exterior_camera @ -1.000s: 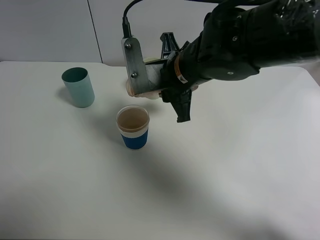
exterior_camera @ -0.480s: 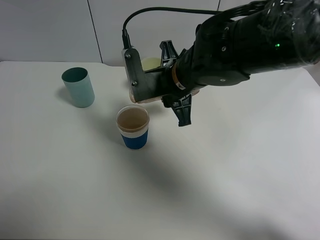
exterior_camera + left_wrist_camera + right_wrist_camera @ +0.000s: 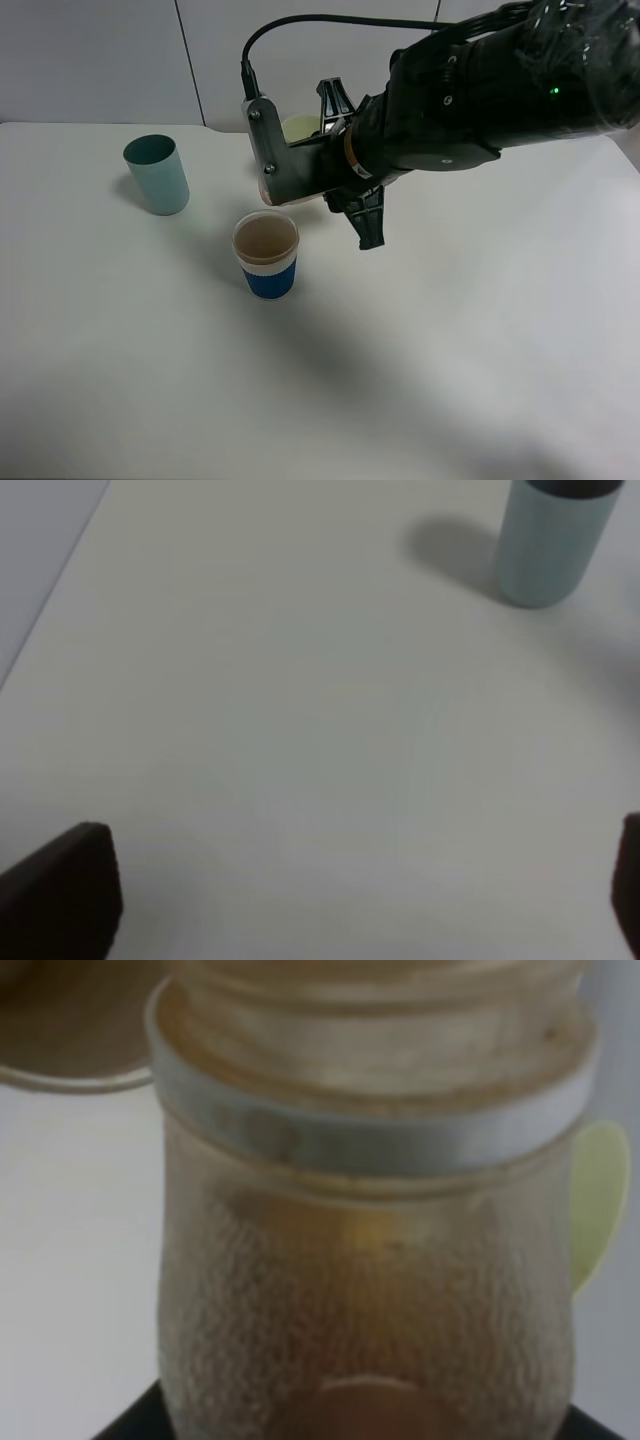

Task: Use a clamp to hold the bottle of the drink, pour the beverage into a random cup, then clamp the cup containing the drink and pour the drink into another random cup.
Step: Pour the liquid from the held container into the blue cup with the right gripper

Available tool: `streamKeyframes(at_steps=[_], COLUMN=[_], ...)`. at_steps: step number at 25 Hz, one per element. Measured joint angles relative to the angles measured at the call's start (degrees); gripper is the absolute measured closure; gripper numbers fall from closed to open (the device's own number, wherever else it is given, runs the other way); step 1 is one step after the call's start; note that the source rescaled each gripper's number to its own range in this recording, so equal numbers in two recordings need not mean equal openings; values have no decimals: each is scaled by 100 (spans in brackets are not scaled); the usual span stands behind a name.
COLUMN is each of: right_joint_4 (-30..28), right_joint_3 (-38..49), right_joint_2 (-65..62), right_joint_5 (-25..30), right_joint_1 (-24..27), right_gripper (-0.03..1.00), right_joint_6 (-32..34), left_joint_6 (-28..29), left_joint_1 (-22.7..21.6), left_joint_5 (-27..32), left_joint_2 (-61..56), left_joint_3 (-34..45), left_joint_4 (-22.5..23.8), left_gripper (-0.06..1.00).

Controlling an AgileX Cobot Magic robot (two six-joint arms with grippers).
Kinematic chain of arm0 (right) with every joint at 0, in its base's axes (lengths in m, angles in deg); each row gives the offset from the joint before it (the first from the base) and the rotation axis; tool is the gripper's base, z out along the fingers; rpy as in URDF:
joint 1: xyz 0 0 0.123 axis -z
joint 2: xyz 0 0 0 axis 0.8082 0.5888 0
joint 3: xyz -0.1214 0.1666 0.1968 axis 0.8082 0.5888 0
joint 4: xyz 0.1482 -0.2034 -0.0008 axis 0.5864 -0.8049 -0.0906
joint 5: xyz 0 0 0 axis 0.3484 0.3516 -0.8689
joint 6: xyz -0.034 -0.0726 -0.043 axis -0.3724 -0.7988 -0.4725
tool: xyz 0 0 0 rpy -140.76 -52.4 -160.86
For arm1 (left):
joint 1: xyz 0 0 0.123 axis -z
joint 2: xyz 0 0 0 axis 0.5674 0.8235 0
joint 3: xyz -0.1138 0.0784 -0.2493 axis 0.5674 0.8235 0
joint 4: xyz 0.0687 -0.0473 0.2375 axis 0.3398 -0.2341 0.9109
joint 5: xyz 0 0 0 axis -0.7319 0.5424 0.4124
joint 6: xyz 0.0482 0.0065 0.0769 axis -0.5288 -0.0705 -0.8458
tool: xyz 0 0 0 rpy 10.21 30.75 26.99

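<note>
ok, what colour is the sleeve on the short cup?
Dark blue, with a white band above it on the cup; clearest in the exterior high view.

A white table [image 3: 470, 340] spreads beneath the right fingers [image 3: 368, 222], matte and plain, with a soft grey shadow lying across it below them and toward the near edge. Just beside the farther of those fingers a pale yellow-green cup [image 3: 297, 127] peeks out, mostly hidden, so how it stands cannot be told. Beyond the table's far edge rises a light grey wall [image 3: 100, 60], split by a dark upright seam. Between the left fingers [image 3: 60, 895] the table shows bare white, with a greyer strip past its edge.
</note>
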Motion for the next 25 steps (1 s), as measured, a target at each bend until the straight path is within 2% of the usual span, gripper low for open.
streamKeyframes(at_steps=[5, 13, 17, 25], right_joint_4=[-89, -150, -212, -411], right_joint_3=[-76, -757, -803, -803], right_joint_2=[23, 596, 624, 624], right_joint_5=[-167, 56, 17, 378], right_joint_1=[0, -140, -198, -200], right_gripper=[97, 97, 97, 97], right_joint_6=[0, 0, 0, 0], left_joint_6=[0, 0, 0, 0], left_joint_1=[0, 0, 0, 0], left_joint_5=[0, 0, 0, 0], left_joint_2=[0, 0, 0, 0], left_joint_3=[0, 0, 0, 0], left_joint_4=[0, 0, 0, 0], left_gripper=[-6, -6, -6, -6])
